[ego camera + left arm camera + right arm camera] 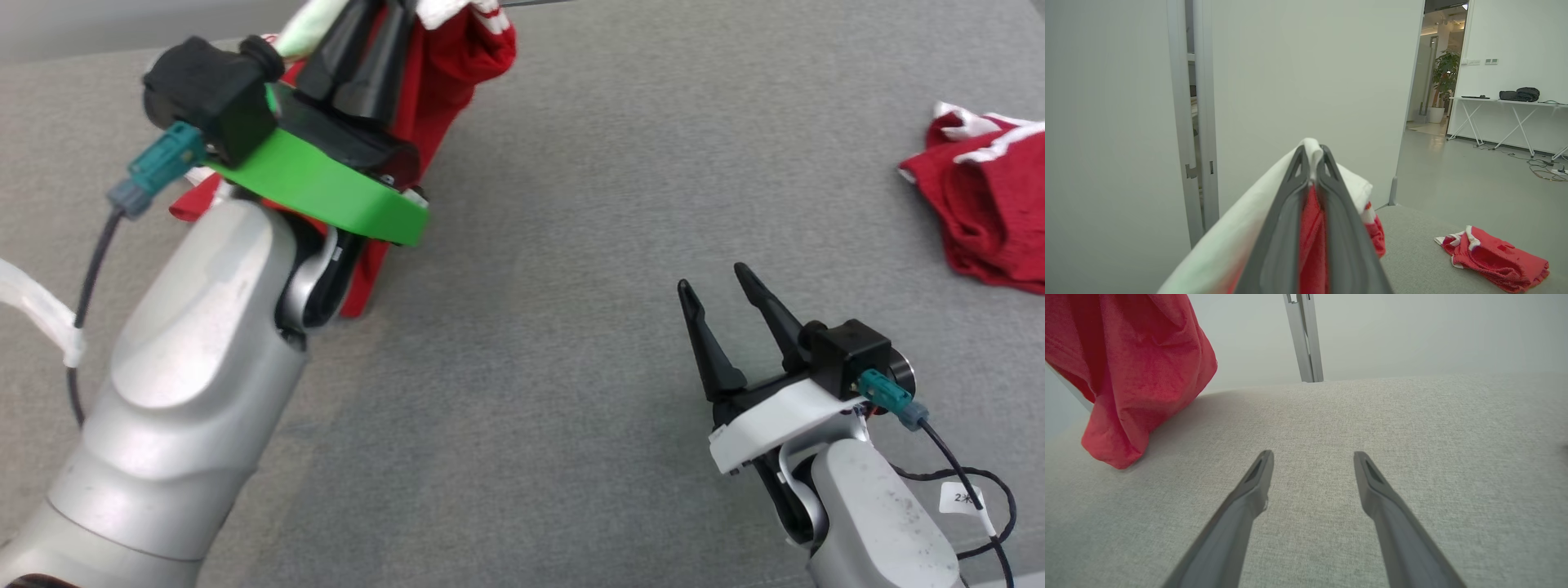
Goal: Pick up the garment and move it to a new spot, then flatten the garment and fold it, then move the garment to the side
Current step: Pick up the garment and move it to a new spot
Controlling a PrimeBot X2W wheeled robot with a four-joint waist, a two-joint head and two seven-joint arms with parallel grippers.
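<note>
Hanging from the left gripper [1312,152], the garment [445,98] is found at the far left of the surface [571,245]. It is lifted clear except for its lowest fold, which in the right wrist view appears to touch or nearly touch the surface; contact cannot be confirmed. The left jaws are closed tight on the garment, with white trim [1312,143] pinched at the tips and red fabric bunched between the fingers lower down. The right gripper [710,276] is held wide open and empty, low over bare surface, well apart from the garment. A second garment [988,204], also red with white trim, is left crumpled at the far right and is not touched. Handling, as judged: the fabric is light, soft and limp, with no stiffness of its own, so its shape is set wholly by where it is gripped. Slip is thought unlikely given the textured weave, but bunching and twisting are allowed by a single pinch. A second hold is best taken on the same trimmed edge, apart from the first pinch, so that the cloth can be spread between two points before it is laid flat. Orientation: the long axis is set near vertical, from the pinch down to the surface, with the trimmed edge uppermost and the free red end pointed down. Which face is turned outward cannot be told.
</note>
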